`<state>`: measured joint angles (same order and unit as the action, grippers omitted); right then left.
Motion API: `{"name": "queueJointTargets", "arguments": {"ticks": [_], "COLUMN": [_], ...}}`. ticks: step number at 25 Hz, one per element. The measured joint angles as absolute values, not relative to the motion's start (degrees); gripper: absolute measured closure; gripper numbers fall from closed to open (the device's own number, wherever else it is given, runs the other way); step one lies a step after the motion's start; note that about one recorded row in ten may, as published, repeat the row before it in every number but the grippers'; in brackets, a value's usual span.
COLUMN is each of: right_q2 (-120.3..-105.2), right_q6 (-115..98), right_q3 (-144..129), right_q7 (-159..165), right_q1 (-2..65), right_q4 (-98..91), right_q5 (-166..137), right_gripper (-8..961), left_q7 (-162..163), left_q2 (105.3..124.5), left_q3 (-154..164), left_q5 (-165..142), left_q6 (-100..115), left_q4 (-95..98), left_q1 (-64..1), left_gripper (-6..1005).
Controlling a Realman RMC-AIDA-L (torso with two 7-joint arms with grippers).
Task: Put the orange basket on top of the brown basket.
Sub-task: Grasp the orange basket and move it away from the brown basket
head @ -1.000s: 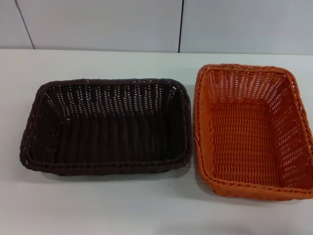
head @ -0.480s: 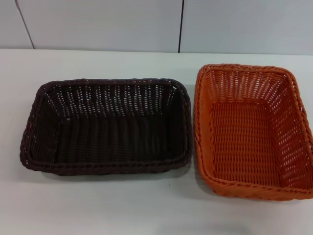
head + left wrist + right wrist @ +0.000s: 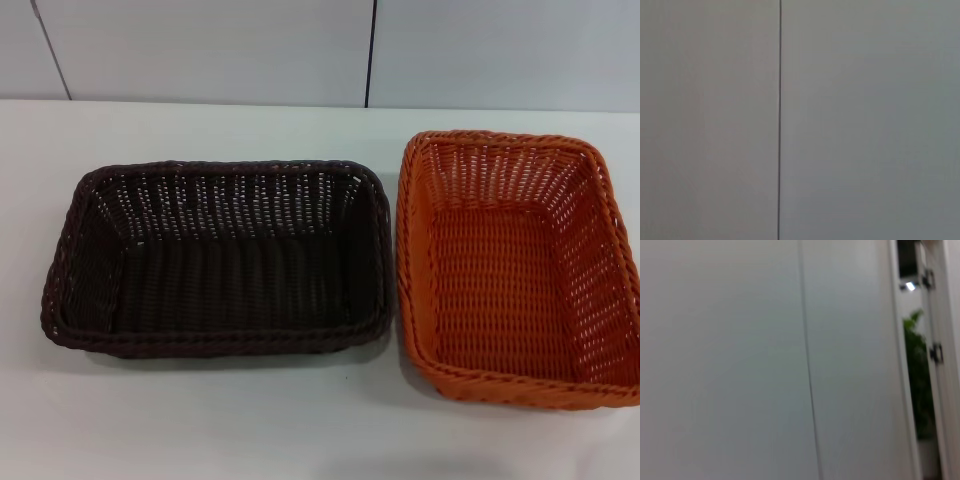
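Tool status: neither tool in view; both wrist cameras face blank wall panels, so spread and contents cannot be told. Orange basket (image 3: 515, 268): on the white counter (image 3: 200, 420), just right of the brown basket (image 3: 215, 258), rims nearly touching. Step advice: grip a long braided rim, lift level, clear the brown rim, then lower square.

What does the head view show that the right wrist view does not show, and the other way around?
Only the head view shows the work: the brown basket on the robot's left and the orange basket on its right, side by side on the white table, both empty, unstacked. Only the right wrist view shows a green plant beside a white frame. Both show pale wall panels with a dark seam. Neither shows a gripper.
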<state>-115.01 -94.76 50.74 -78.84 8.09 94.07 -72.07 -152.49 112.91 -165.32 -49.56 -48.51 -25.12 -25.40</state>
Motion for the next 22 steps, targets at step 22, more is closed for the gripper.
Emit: {"name": "queueJointTargets", "arguments": {"ticks": [22], "right_q2": [-118.86], "right_q6": [-40.08], "right_q3": [66.27], "right_q7": [-45.45], "right_q1": [-7.83], "right_q4": [106.45], "right_q5": [-81.87], "right_gripper": [182], "left_q7": [-152.82], "left_q2": [112.14], "left_q3": [-164.71], "left_q5": [-49.52], "left_q6": [-48.59], "left_q4": [-23.9], "left_q1": [-26.22], "left_gripper": [357]}}
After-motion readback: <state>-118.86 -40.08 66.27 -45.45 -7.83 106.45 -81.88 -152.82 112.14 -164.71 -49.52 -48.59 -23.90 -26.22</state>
